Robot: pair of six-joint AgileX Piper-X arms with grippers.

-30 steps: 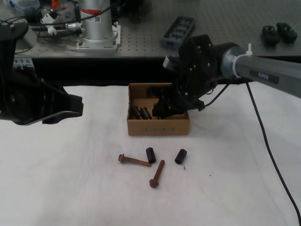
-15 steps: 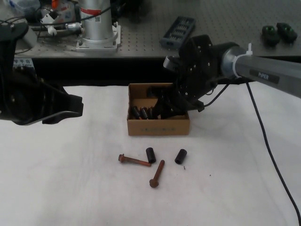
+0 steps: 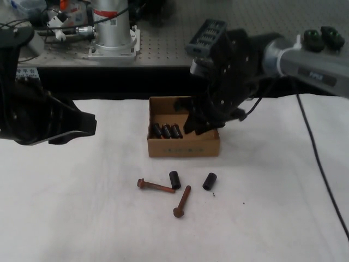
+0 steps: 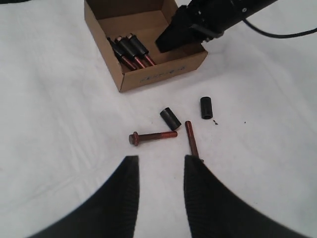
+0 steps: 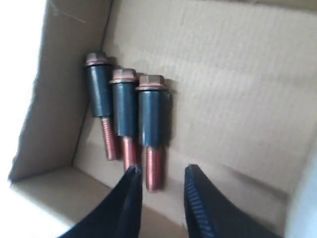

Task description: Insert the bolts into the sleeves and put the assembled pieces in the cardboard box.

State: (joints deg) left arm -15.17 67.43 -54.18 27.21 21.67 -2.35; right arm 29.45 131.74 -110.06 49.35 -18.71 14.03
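Three assembled pieces (image 5: pixel 126 106) lie side by side in the cardboard box (image 3: pixel 182 146), at its left side (image 4: pixel 130 49). My right gripper (image 5: pixel 159 171) hangs open just above the box floor beside them (image 3: pixel 199 124), holding nothing. On the white cloth in front of the box lie two loose bolts (image 4: pixel 153 136) (image 4: pixel 192 140) and two black sleeves (image 4: pixel 171 118) (image 4: pixel 206 107). The left gripper (image 4: pixel 158 163) is open and raised over the cloth, a little short of the loose bolts. In the high view the left arm (image 3: pixel 43 120) sits at the far left.
A white cloth (image 3: pixel 82 218) covers the bench. Behind it a perforated metal table carries a metal post (image 3: pixel 112 24), a black tray (image 3: pixel 206 34) and cables. The right arm's cable (image 3: pixel 313 158) trails across the cloth on the right.
A third assembled piece now lies in the box beside the other two. The right gripper has let go of it and risen slightly. The left arm has not moved.
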